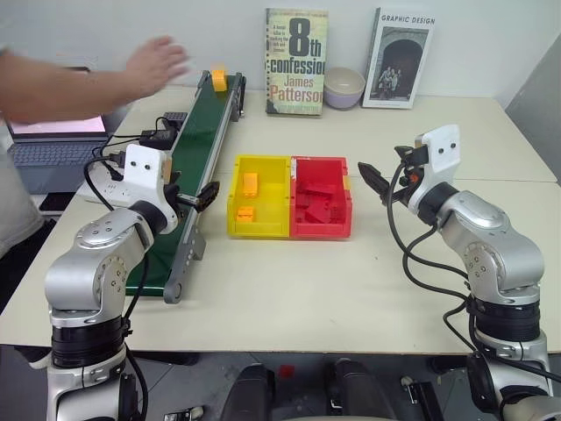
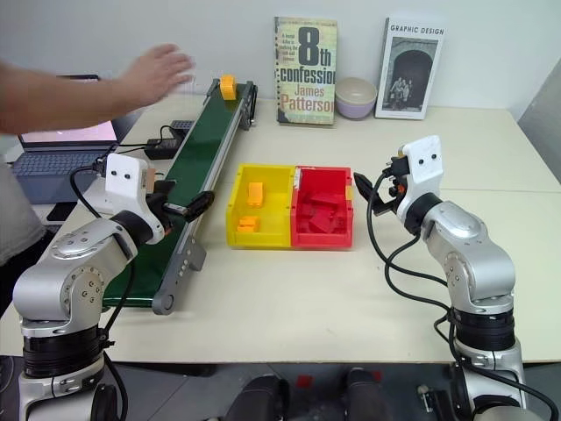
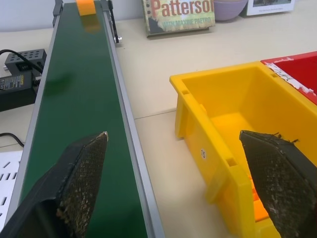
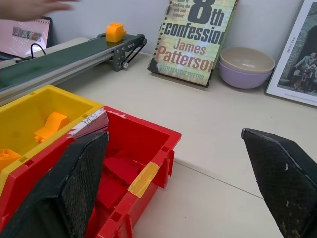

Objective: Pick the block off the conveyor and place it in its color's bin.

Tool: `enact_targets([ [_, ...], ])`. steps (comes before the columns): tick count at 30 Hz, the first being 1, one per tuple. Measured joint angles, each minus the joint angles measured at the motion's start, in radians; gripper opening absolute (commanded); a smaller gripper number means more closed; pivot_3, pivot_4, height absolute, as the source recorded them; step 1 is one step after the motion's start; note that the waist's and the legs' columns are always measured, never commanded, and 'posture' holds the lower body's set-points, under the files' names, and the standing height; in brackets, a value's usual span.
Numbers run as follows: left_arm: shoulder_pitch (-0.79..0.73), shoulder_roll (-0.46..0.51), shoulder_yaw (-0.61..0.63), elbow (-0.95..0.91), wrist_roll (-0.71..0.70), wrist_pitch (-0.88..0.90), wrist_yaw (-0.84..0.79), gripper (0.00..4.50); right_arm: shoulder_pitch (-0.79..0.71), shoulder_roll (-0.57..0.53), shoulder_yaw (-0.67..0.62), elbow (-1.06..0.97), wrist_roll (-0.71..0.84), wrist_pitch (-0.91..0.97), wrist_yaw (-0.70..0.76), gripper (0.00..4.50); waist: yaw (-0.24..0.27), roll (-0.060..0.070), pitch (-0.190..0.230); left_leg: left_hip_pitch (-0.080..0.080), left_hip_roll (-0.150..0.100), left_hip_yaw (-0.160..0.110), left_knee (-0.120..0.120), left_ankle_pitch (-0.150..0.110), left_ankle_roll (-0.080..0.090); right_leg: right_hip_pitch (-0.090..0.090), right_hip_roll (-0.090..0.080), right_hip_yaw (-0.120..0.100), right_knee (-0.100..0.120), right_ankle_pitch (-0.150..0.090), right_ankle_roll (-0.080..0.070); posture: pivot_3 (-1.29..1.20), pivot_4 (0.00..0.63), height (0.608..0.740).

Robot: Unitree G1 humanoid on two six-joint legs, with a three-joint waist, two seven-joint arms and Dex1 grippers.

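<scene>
Head view: left gripper [image 1: 207, 195] spread wide, empty, over the conveyor [image 1: 188, 167]; right gripper [image 1: 375, 181] wide, idle. The block [image 1: 218, 80] sits at the belt's far end, a person's hand [image 1: 156, 63] near.

Left wrist view: the bin [image 3: 233, 99] beside. Waiting step; next, close on the arriving block.

1. Conveyor [image 1: 188, 167]: dark green belt, grey rails, running from the upper centre-left down to the lower left.
2. Block [image 1: 218, 80]: orange-yellow, on the belt's far end.
3. Yellow bin [image 1: 235, 195], frame centre, holding orange bricks [image 1: 249, 195]; joined to a red tray [image 1: 347, 203].
4. Person's hand [image 1: 156, 63], upper left, above the belt, blurred.
5. Left gripper [image 1: 207, 196], fingers apart, beside the belt.
6. Right gripper [image 1: 372, 181], right of centre.
7. Two books [image 1: 295, 61] and a bowl [image 1: 344, 87], top.
</scene>
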Motion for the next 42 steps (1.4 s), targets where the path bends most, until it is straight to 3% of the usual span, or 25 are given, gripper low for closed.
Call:
enact_targets([
  [11, 0.011, 0.020, 0.042, -0.010, -0.007, 0.004, 0.020, 4.44, -0.015, -0.027, 0.001, 0.007, 0.002, -0.003, 0.052, 4.50, 0.000, 0.000, 0.000, 0.000, 0.000, 0.000, 0.000, 0.000, 0.000, 0.000, 0.000, 0.000, 0.000, 0.000, 0.000, 0.00, 0.150, 0.740],
  [18, 0.014, -0.034, 0.110, -0.020, 0.027, -0.019, 0.139, 4.44, -0.100, -0.092, 0.030, 0.061, 0.093, -0.041, 0.302, 4.50, 0.000, 0.000, 0.000, 0.000, 0.000, 0.000, 0.000, 0.000, 0.000, 0.000, 0.000, -0.001, 0.000, 0.000, 0.000, 0.00, 0.150, 0.740],
  [26, 0.034, -0.094, 0.127, -0.005, 0.026, -0.052, 0.172, 4.44, -0.128, -0.119, 0.054, 0.046, 0.222, -0.030, 0.490, 4.50, 0.001, 0.000, 0.000, 0.000, 0.000, -0.001, 0.000, 0.000, 0.000, 0.000, -0.001, 0.000, -0.001, 0.000, 0.000, 0.00, 0.150, 0.740],
  [42, 0.034, -0.096, 0.114, 0.042, 0.044, -0.084, 0.176, 4.44, -0.109, -0.125, 0.080, -0.060, 0.305, 0.007, 0.491, 4.50, 0.001, 0.000, 0.000, 0.000, 0.001, -0.001, 0.000, 0.000, 0.000, 0.000, -0.001, 0.000, -0.001, 0.000, 0.000, 0.00, 0.150, 0.740],
])
